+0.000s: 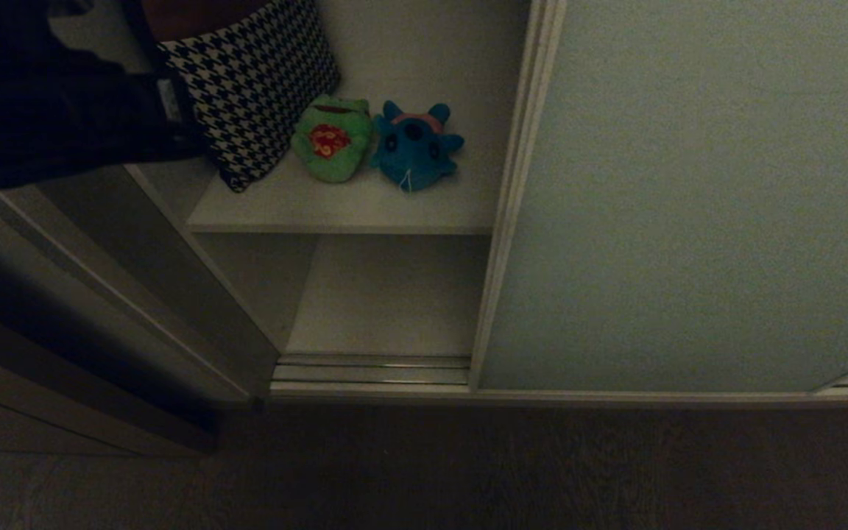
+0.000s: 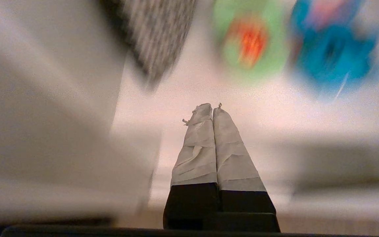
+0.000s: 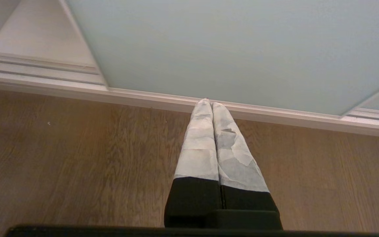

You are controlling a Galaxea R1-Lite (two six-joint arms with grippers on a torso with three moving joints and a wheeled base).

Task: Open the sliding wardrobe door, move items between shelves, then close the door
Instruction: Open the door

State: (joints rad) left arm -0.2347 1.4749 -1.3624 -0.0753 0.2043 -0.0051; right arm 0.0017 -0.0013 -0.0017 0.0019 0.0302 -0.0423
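1. Far left, head view: dark left arm reaches in at the wardrobe's left side, partly over the cushion's edge.
2. Houndstooth cushion [image 1: 251, 81] stands tilted on the upper shelf [image 1: 343, 210], leaning back toward the left.
3. Frog [image 1: 332, 140], green with a red patch, lies on the upper shelf just right of the cushion, touching or nearly touching it.
4. Blue toy [image 1: 415, 147], pink at the back, lies right beside the frog; the two seem to touch. Both sit near the middle of the shelf's depth, back from its front edge.
5. Bottom shelf [image 1: 387, 302] lies below, white; nothing shows on it.
6. Door track [image 1: 372, 372] runs along the front of the opening.
7. Door [image 1: 689, 199], pale grey-green, stands slid to the right; its cream frame edge borders the opening on the right.
8. Left gripper [image 2: 212, 110]: taped fingers pressed together, holding nothing, pointing at the upper shelf, short of the toys. Wrist view is blurred. Also seen in the head view.
9. Right gripper [image 3: 209, 103]: fingers pressed together, empty, above the wood floor [image 3: 61, 158], pointing toward the door's bottom rail.
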